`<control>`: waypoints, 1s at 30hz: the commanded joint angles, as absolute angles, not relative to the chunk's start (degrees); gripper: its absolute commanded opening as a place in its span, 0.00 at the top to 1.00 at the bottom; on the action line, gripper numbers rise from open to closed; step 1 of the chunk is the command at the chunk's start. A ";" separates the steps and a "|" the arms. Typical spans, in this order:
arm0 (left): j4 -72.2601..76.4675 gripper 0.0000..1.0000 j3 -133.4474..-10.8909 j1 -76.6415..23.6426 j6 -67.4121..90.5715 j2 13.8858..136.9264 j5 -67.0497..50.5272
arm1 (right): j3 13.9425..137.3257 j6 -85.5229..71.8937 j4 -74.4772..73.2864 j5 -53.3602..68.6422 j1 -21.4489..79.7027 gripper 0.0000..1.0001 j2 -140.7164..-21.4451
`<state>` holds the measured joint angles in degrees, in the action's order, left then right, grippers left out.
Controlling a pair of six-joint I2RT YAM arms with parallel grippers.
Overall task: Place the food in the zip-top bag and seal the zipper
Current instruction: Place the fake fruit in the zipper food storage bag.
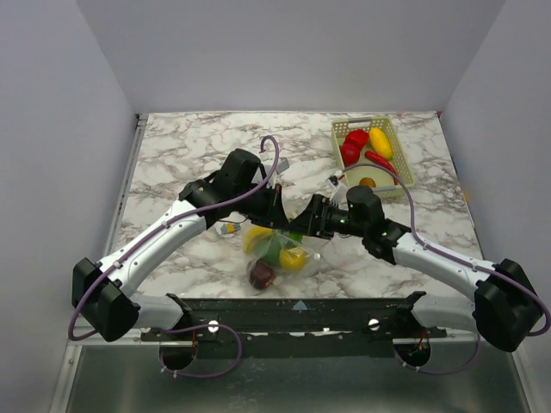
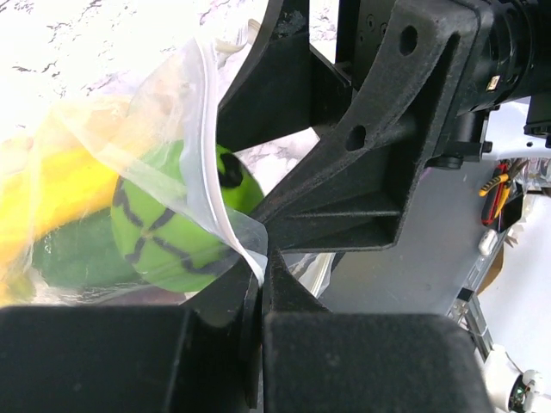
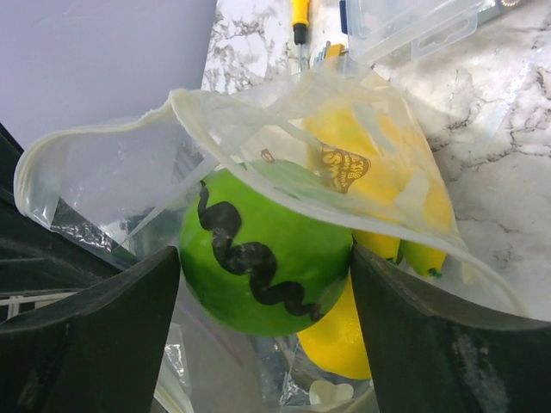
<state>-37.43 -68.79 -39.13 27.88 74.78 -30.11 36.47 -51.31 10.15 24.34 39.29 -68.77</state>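
Only the left wrist view shows your left hand (image 2: 260,288) pinching the bag (image 2: 164,112); your right hand (image 3: 263,288) is open around the green fruit (image 3: 258,249).

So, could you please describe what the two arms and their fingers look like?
Both the left arm and right arm have white links between bulky black joints, with a purple cable looped along each. The fingers are matte black, broad and grainy; no markings are visible.

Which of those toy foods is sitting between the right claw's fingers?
The round green fruit with black wavy stripes. The yellow pieces lie beyond it in the clear bag, not inside the right claw.
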 commanded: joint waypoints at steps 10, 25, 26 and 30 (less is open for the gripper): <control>-36.73 1.00 -69.72 -39.65 26.98 73.12 -28.88 | 38.55 -48.35 2.58 16.54 39.85 0.06 -62.87; -36.61 1.00 -68.82 -39.57 26.81 74.20 -29.50 | 47.07 -42.27 -18.12 -5.73 39.45 0.09 -53.60; -36.56 1.00 -68.82 -39.55 26.81 74.18 -29.61 | 48.28 -41.53 -19.75 -7.39 39.13 0.09 -54.01; -36.43 1.00 -68.73 -39.54 26.63 74.05 -29.88 | 54.84 -39.15 -25.36 -14.01 36.03 0.07 -57.81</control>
<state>-37.41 -68.77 -39.40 27.44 74.52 -29.61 48.86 -42.98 -17.50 -3.49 38.54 -54.94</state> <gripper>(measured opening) 0.008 0.921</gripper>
